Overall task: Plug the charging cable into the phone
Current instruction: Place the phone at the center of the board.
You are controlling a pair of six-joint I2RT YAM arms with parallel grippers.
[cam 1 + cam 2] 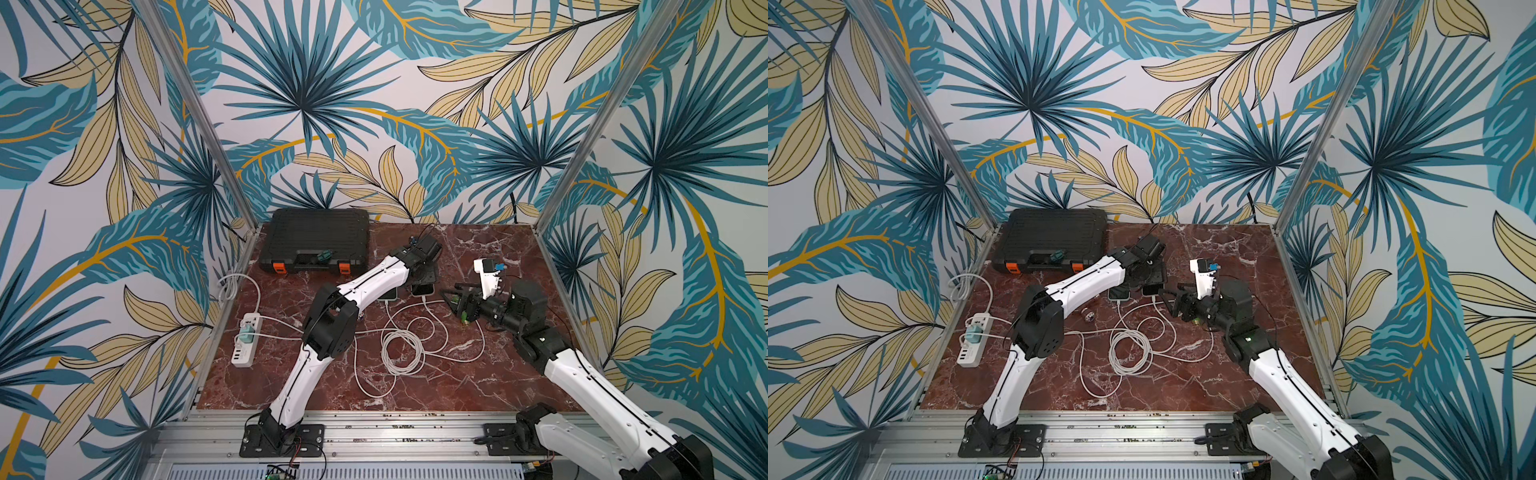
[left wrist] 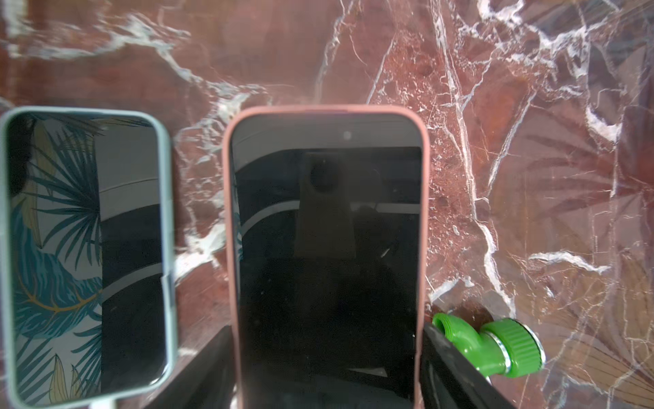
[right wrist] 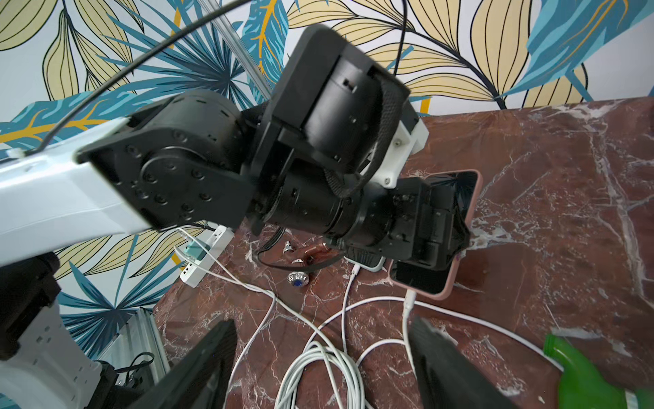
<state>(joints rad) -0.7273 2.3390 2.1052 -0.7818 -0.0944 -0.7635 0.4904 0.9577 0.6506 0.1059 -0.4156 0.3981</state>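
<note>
Where the left arm reaches over mid-table (image 1: 498, 386), its end effector (image 3: 437, 240) sits down over the phone (image 2: 327, 230). Pink case, screen up, dark, held up off the marble. In the left wrist view the fingers (image 2: 453, 371) lie against the case's two long edges: clamped on the phone.

Cable (image 3: 408, 301): white, its plug seated in the phone's bottom edge, seen in the right wrist view. The rest runs off in loose loops to a coil (image 1: 401, 349) nearer the front.

Right end effector (image 3: 322, 340): fingers wide apart, nothing between them, hanging just short of the plug, with the cable on the table below.

Second phone (image 2: 85, 248): pale green case, flat, just beside the first and parallel, a white lead at its bottom edge. Green fitting (image 2: 492, 343) on the table close beside the phone. Power strip (image 1: 247, 340) near the left edge. Black case (image 1: 316, 241) in the back left corner.
</note>
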